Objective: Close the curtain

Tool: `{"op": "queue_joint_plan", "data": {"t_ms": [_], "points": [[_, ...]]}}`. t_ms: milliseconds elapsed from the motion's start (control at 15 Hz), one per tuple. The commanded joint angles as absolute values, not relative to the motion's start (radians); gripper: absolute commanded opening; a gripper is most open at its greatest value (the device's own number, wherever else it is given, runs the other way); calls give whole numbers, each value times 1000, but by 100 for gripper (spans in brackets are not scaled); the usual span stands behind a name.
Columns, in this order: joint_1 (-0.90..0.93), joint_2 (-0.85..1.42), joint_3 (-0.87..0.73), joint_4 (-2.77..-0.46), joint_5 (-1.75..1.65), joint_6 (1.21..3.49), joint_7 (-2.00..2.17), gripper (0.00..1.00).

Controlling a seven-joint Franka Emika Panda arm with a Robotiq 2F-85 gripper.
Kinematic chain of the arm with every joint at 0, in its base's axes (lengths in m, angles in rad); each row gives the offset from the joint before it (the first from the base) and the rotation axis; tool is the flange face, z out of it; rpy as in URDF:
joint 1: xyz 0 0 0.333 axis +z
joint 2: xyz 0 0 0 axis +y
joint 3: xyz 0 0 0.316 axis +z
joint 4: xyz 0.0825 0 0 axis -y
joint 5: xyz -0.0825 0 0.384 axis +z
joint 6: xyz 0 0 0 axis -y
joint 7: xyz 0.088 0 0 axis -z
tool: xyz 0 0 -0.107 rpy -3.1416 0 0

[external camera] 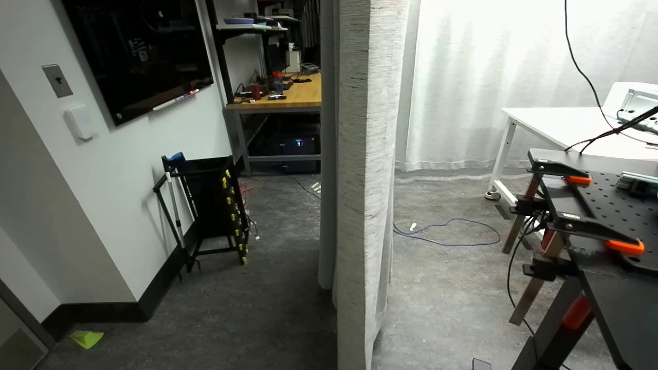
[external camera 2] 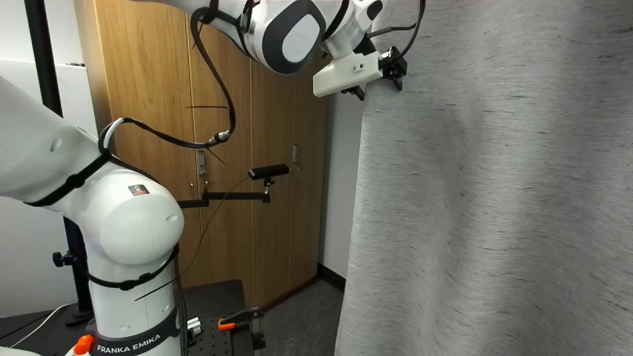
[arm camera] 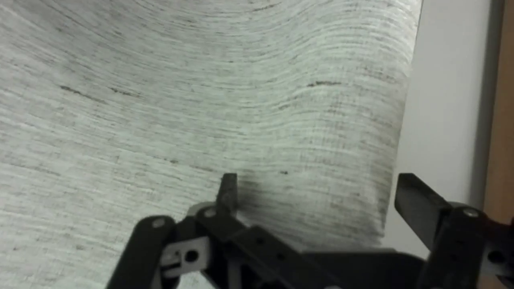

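Curtain [external camera 2: 484, 198] hangs beyond the clamped edge of the bench [external camera: 629, 308], apart from it. Wide-spread jaws straddle the curtain's free border, gripping nothing: lining up seems in hand; next, close and draw the fabric across. 2 orange-tipped clamps [external camera: 596, 229] line the bench's edge; a blue cable [external camera: 452, 244] on the floor [external camera: 437, 298] between could snag the hem.

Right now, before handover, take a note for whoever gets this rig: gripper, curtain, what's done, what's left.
Gripper: open, nothing clamped.
Curtain: hanging in folds; in the wrist view its side edge shows between the open fingers. A wood-topped desk shows past it in an exterior view, so it looks not fully closed.
Done: gripper is at the edge.
Left: probably grip the edge, then draw the curtain across; which way isn't clear from these pictures.
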State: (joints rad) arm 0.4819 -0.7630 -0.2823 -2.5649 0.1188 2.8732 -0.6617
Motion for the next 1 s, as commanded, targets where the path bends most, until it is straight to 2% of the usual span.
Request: {"op": "queue_joint_plan", "data": {"t_ms": [0,600,667,933], "points": [[587,-810,-329,-2594,157,2913,-664,73],[657,-819,-373,-2586,151,2895,-655,4],[675,-821,-386,-2581,157,2876,-658,0],[774,-830,-448,-2558,174,2808,-674,1]]}}
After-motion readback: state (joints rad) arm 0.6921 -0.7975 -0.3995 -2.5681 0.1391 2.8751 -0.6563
